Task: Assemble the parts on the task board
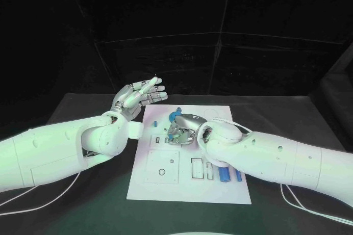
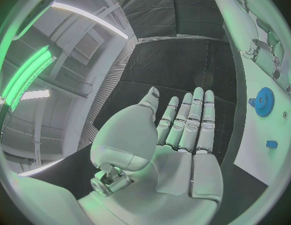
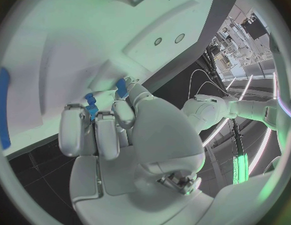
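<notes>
The white task board is lying in the middle of the black table, its long side running from near to far. The left hand is hovering just off the board's far-left corner with its palm turned up and its fingers stretched out side by side, grasping nothing; the left wrist view is showing the same flat, released hand over the dark table, with the board's edge beside it. The right hand is reaching over the middle of the board, fingers curled downward above its surface. In the right wrist view its fingertips are closing around a small blue part and holding it above the board, so this hand is grasping that piece; a second small blue piece is sitting just beyond the fingers. A blue gear is standing on the far part of the board, just beyond the right hand, and it is also showing in the left wrist view with a small blue peg nearer on the board. Two long blue bars are lying side by side in the near-right area of the board, partly hidden under the right forearm.
</notes>
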`<state>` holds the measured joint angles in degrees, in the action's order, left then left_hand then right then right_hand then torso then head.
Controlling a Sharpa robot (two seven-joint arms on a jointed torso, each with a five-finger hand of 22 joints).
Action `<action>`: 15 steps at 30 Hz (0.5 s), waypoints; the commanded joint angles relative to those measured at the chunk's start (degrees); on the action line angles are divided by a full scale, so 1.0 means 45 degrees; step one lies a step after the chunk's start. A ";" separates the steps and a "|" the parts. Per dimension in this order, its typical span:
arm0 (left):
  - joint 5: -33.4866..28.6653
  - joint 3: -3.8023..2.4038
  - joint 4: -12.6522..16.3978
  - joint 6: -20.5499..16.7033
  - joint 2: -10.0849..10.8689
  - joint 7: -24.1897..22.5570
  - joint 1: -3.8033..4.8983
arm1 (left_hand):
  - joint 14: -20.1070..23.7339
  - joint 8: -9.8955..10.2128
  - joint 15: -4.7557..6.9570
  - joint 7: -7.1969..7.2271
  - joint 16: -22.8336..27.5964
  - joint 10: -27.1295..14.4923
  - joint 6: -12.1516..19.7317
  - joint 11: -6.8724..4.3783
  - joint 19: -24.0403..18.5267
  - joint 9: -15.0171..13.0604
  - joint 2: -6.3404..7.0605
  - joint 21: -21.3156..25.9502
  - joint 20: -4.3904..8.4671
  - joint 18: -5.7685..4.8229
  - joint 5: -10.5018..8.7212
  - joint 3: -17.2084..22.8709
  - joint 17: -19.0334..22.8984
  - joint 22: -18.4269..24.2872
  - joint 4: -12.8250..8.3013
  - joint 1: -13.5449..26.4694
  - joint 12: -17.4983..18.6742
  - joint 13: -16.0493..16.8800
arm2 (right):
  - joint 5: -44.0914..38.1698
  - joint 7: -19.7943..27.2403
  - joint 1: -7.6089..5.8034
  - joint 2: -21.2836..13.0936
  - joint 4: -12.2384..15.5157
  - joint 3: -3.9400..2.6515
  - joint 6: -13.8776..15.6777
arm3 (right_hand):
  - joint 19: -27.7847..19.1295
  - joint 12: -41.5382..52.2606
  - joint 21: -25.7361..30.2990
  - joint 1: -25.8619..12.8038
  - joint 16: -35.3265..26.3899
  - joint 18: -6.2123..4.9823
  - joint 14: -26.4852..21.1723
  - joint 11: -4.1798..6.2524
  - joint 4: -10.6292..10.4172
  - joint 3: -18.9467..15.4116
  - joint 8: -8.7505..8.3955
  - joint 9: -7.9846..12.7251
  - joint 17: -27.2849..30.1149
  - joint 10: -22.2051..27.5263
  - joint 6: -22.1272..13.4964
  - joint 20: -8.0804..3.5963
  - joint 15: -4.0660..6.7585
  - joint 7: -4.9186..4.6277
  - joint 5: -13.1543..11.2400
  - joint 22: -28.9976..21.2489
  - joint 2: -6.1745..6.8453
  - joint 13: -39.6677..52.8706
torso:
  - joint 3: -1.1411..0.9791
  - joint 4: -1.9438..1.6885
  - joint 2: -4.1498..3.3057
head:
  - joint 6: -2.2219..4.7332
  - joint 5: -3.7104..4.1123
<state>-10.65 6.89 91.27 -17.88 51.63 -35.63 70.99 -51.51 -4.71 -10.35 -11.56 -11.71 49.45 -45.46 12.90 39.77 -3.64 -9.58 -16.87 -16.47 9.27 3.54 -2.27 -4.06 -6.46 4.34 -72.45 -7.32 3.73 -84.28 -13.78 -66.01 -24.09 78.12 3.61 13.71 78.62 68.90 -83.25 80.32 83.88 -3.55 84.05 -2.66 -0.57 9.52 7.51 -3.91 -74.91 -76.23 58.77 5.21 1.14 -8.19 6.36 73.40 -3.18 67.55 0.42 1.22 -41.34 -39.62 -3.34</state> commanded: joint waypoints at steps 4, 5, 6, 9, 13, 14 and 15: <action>-0.0014 -0.0013 0.0004 0.0162 -0.0009 -0.0105 0.0021 | -0.0086 -0.0030 -0.0037 -0.0963 0.0046 0.0102 -0.0043 0.0009 0.0117 -0.0013 -0.0052 0.0031 0.0000 0.0200 0.0031 0.0032 0.0018 0.0024 -0.0031 0.0031 0.0063 -0.0016 | -0.0086 -0.0166 0.0068 -0.0023 -0.0030 0.0065 -0.0792 | -0.0113 -0.0131 0.0094 -0.0159 -0.0087 -0.0016 0.0745 -0.0015 0.0007 0.0072 -0.0013 -0.0003 -0.0606 0.0101 0.0133 -0.0004 0.0036 0.0112 0.0063 -0.0049 0.0067 -0.0065 | -0.0001 -0.0002 0.0002 | -0.0038 -0.0004; -0.0014 -0.0013 0.0003 0.0161 -0.0008 -0.0104 0.0021 | -0.0086 -0.0030 -0.0037 -0.0963 0.0046 0.0102 -0.0043 0.0009 0.0117 -0.0013 -0.0052 0.0031 0.0000 0.0200 0.0031 0.0032 0.0018 0.0024 -0.0031 0.0031 0.0063 -0.0016 | -0.0086 -0.0180 0.0069 -0.0026 -0.0023 0.0065 -0.0814 | -0.0122 -0.0172 0.0101 -0.0187 -0.0101 -0.0018 0.0740 -0.0019 0.0003 0.0077 -0.0026 0.0001 -0.0584 0.0130 0.0113 -0.0002 0.0033 0.0105 0.0065 -0.0061 0.0097 -0.0103 | -0.0002 -0.0004 0.0002 | -0.0043 -0.0005; -0.0014 -0.0013 0.0003 0.0161 -0.0007 -0.0103 0.0021 | -0.0086 -0.0030 -0.0037 -0.0963 0.0046 0.0102 -0.0043 0.0009 0.0117 -0.0013 -0.0052 0.0031 0.0000 0.0200 0.0031 0.0032 0.0018 0.0024 -0.0031 0.0031 0.0063 -0.0016 | -0.0086 -0.0198 0.0070 -0.0030 -0.0016 0.0065 -0.0834 | -0.0126 -0.0195 0.0105 -0.0199 -0.0104 -0.0019 0.0739 -0.0023 0.0003 0.0081 -0.0036 0.0004 -0.0581 0.0147 0.0097 0.0000 0.0030 0.0101 0.0067 -0.0067 0.0115 -0.0124 | -0.0002 -0.0004 0.0002 | -0.0043 -0.0005; -0.0014 -0.0013 0.0002 0.0164 -0.0003 -0.0099 0.0021 | -0.0086 -0.0030 -0.0037 -0.0963 0.0046 0.0102 -0.0043 0.0009 0.0117 -0.0013 -0.0052 0.0031 0.0000 0.0200 0.0031 0.0032 0.0018 0.0024 -0.0031 0.0031 0.0063 -0.0016 | -0.0086 -0.0260 0.0072 -0.0040 -0.0004 0.0066 -0.0872 | -0.0158 -0.0364 0.0131 -0.0262 -0.0126 -0.0027 0.0731 -0.0055 -0.0001 0.0108 -0.0121 0.0029 -0.0553 0.0268 -0.0046 0.0011 0.0010 0.0053 0.0085 -0.0110 0.0202 -0.0280 | -0.0001 -0.0004 -0.0001 | -0.0053 0.0001; -0.0014 -0.0013 -0.0001 0.0165 0.0002 -0.0093 0.0021 | -0.0087 -0.0029 -0.0037 -0.0963 0.0047 0.0103 -0.0043 0.0009 0.0118 -0.0013 -0.0054 0.0032 0.0000 0.0200 0.0032 0.0034 0.0019 0.0026 -0.0031 0.0034 0.0064 -0.0017 | -0.0072 -0.0345 0.0074 -0.0040 0.0000 0.0066 -0.0879 | -0.0205 -0.0641 0.0171 -0.0350 -0.0152 -0.0038 0.0725 -0.0149 0.0013 0.0150 -0.0299 0.0052 -0.0523 0.0473 -0.0371 0.0059 -0.0060 -0.0067 0.0205 -0.0175 0.0396 -0.0535 | 0.0002 0.0005 0.0002 | -0.0055 0.0014; -0.0014 -0.0013 -0.0002 0.0165 0.0004 -0.0092 0.0021 | -0.0087 -0.0029 -0.0037 -0.0963 0.0047 0.0103 -0.0043 0.0009 0.0118 -0.0013 -0.0054 0.0032 0.0000 0.0200 0.0032 0.0034 0.0019 0.0026 -0.0031 0.0034 0.0064 -0.0017 | -0.0067 -0.0365 0.0075 -0.0040 0.0002 0.0066 -0.0883 | -0.0215 -0.0692 0.0180 -0.0379 -0.0158 -0.0040 0.0723 -0.0170 0.0013 0.0154 -0.0331 0.0051 -0.0516 0.0510 -0.0432 0.0074 -0.0078 -0.0091 0.0267 -0.0188 0.0452 -0.0582 | 0.0000 0.0006 0.0001 | -0.0057 0.0014; -0.0014 -0.0013 -0.0002 0.0165 0.0005 -0.0091 0.0021 | -0.0087 -0.0029 -0.0037 -0.0963 0.0047 0.0103 -0.0043 0.0009 0.0118 -0.0013 -0.0054 0.0032 0.0000 0.0200 0.0032 0.0034 0.0019 0.0026 -0.0031 0.0034 0.0064 -0.0017 | -0.0063 -0.0381 0.0075 -0.0040 0.0003 0.0066 -0.0886 | -0.0224 -0.0737 0.0189 -0.0416 -0.0169 -0.0043 0.0720 -0.0190 0.0009 0.0157 -0.0363 0.0048 -0.0500 0.0543 -0.0494 0.0091 -0.0096 -0.0115 0.0373 -0.0202 0.0510 -0.0625 | -0.0002 0.0007 -0.0001 | -0.0062 0.0014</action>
<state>-10.69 6.89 91.22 -17.86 51.66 -35.62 70.99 -51.51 -4.71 -10.36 -11.56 -11.71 49.45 -45.46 12.90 39.77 -3.64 -9.58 -16.87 -16.47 9.26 3.54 -2.27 -4.06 -6.40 4.34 -72.45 -7.32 3.73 -84.38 -14.03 -65.94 -24.19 78.23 3.63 12.34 77.91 65.88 -82.74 78.25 83.33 -3.56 84.05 -3.66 -0.54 10.19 6.20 -3.69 -74.90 -74.20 57.06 5.54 1.14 -8.63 7.69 72.54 -1.66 64.93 0.42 1.20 -41.34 -39.87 -3.30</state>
